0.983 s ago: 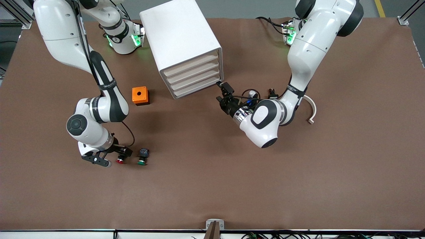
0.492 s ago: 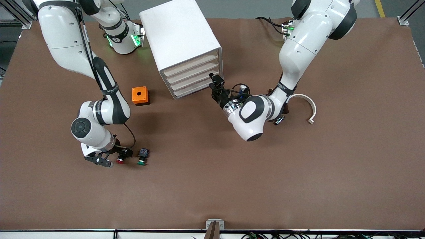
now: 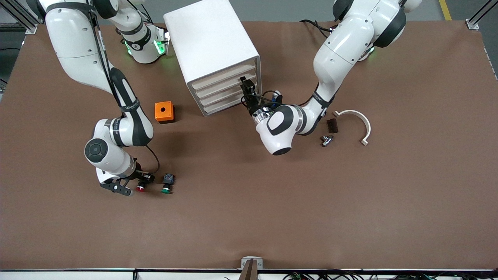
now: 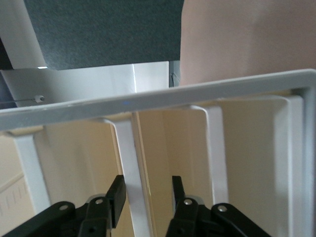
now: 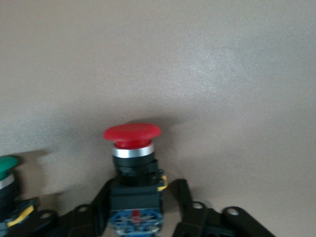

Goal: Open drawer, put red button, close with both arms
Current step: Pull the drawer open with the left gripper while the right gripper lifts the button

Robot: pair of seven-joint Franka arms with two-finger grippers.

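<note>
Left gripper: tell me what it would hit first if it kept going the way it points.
The left gripper points into the cabinet front. Its fingers already straddle a drawer front, so it would probably meet that drawer first.

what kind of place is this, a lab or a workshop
Most likely a robotics lab: two white arms bolted to a brown-covered table, aluminium framing at its corners, and a small cabinet set out with loose parts.

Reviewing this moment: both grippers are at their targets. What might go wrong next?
1. The left gripper straddles only a thin drawer edge; it may slip off when pulling.
2. The green button lies right beside the red button that the right gripper is clamping; lifting could knock it.
3. The light cabinet might slide with the pull instead of opening.
</note>
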